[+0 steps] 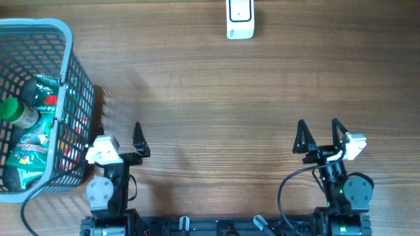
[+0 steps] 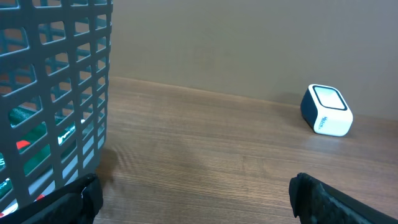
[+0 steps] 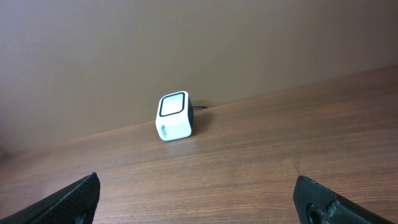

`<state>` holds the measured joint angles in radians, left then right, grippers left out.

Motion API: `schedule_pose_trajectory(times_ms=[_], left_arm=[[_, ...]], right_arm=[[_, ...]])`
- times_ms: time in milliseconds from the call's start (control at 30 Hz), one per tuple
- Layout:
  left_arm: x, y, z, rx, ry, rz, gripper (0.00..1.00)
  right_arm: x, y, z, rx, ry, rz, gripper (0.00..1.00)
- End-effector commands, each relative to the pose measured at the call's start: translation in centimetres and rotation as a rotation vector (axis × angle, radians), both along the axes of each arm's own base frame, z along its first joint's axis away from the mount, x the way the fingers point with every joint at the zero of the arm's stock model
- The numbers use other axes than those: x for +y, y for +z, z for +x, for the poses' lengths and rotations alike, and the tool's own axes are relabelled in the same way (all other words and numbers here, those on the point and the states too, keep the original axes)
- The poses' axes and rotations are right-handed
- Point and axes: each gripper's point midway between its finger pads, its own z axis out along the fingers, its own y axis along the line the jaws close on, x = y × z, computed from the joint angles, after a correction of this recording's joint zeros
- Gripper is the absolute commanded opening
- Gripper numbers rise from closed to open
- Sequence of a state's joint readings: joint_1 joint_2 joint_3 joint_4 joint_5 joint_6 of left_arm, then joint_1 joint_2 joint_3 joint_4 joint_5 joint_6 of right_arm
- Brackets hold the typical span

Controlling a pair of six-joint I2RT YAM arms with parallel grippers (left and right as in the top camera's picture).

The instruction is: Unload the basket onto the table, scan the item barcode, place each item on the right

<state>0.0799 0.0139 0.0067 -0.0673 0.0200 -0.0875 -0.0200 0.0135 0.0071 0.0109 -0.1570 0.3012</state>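
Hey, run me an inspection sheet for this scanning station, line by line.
Surface: wooden table, no spills or marks seen.
Job's things: barcode scanner at the far edge; mesh basket at the left, holding green packets and a green-capped bottle.
Clutter: nothing seen.
Grippers: left gripper and right gripper are both open and hold nothing; fingers point toward the far edge.
Cables: black cable loops at the right arm's base; scanner lead runs behind the scanner.
Surroundings: plain wall behind the table.
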Motion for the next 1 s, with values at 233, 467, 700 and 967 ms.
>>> schedule_pose_trajectory(times_ms=[233,467,700,967], left_arm=[[0.0,-0.3,0.0,0.01,0.0,-0.003,1.0],[-1.6,0.9,0.1,-0.038,-0.095,-0.001,1.0],[-3.6,3.1,-0.7,-0.035,-0.209,-0.008,1.0],[-3.6,9.9,-1.2,0.008,-0.204,-0.027,1.0]], right_arm=[[0.6,0.1,-0.1,-0.007,0.03,-0.003,1.0],[0.6,0.1,-0.1,-0.007,0.03,-0.003,1.0],[0.6,0.1,-0.1,-0.007,0.03,-0.003,1.0],[0.6,0.1,-0.1,-0.007,0.03,-0.003,1.0]])
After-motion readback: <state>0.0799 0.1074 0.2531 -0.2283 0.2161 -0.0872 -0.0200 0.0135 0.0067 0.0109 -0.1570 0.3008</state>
